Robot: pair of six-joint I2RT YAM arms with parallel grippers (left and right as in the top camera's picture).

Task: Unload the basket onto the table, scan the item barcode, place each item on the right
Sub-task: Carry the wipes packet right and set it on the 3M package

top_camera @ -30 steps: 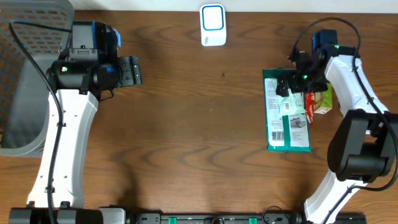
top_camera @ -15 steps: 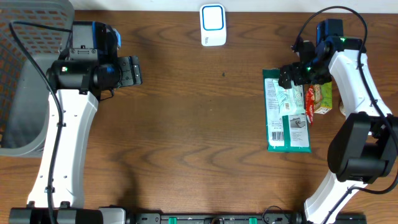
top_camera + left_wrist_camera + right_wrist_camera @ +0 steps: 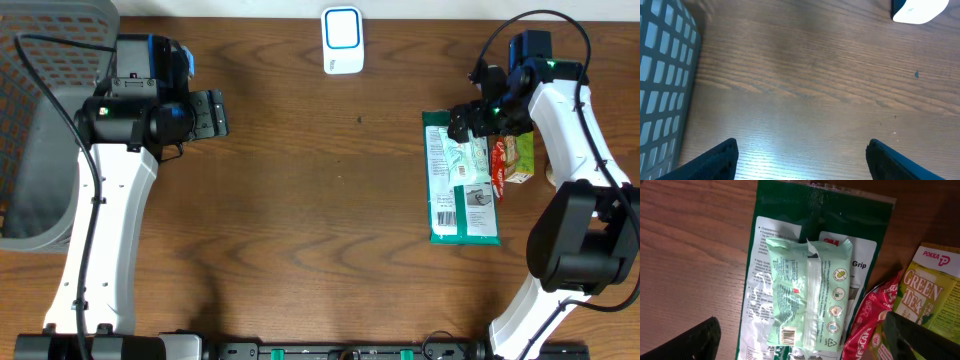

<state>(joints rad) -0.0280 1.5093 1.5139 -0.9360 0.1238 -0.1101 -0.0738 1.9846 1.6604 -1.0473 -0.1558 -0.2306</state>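
Observation:
A small light green pack [image 3: 802, 295] lies on a larger dark green pack [image 3: 840, 215] at the table's right, its barcode [image 3: 787, 335] facing up. In the overhead view the light green pack [image 3: 462, 155] sits just in front of my right gripper [image 3: 478, 118]. That right gripper [image 3: 800, 330] hangs open above the packs, holding nothing. The white and blue scanner [image 3: 342, 40] stands at the back middle, and its corner [image 3: 917, 10] shows in the left wrist view. My left gripper [image 3: 210, 113] is open over bare wood at the left, with nothing between the fingers of this gripper [image 3: 802, 150].
A red Nescafe sachet [image 3: 870, 320] and a green tea box [image 3: 932, 290] lie right of the packs, touching them. A grey slatted basket [image 3: 40, 120] stands at the far left edge, beside the left arm.
The right gripper drew back toward the far edge, staying above the packs, then held still. The left arm has not moved.

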